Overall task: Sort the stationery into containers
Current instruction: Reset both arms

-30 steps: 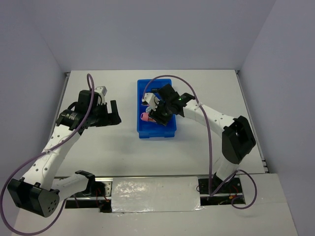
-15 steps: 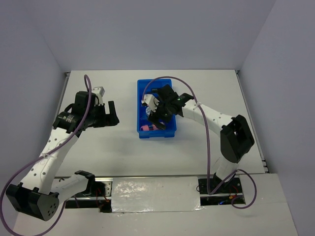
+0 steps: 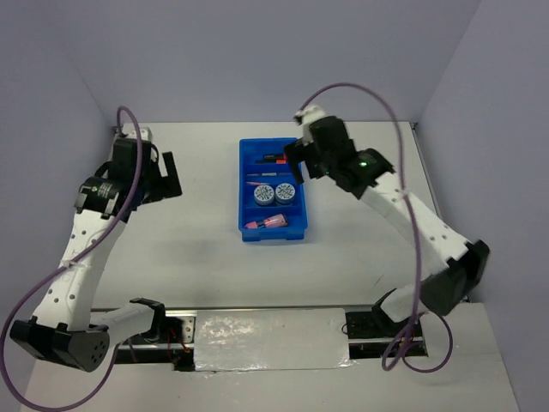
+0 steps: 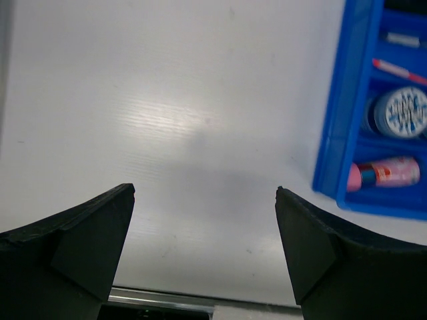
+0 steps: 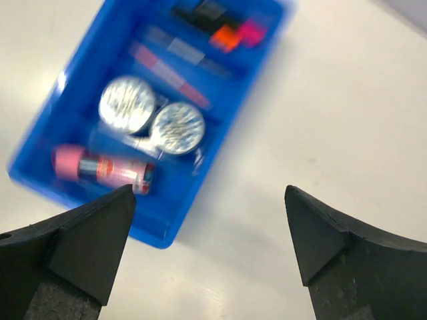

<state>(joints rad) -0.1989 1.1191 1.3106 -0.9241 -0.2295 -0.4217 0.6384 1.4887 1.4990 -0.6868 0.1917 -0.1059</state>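
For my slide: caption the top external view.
Left gripper and right gripper open; blue tray holds two tape rolls, pink tube.

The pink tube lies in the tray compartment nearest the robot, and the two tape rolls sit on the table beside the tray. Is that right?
Not quite. The tape rolls sit inside the tray, in the compartment just beyond the tube; the top view shows it. The rest is right.

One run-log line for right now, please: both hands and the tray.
left hand: open, empty, over table | right hand: open, empty, raised beside tray | tray: markers, pens, tape rolls, pink tube, pens and tape rolls sharing a compartment
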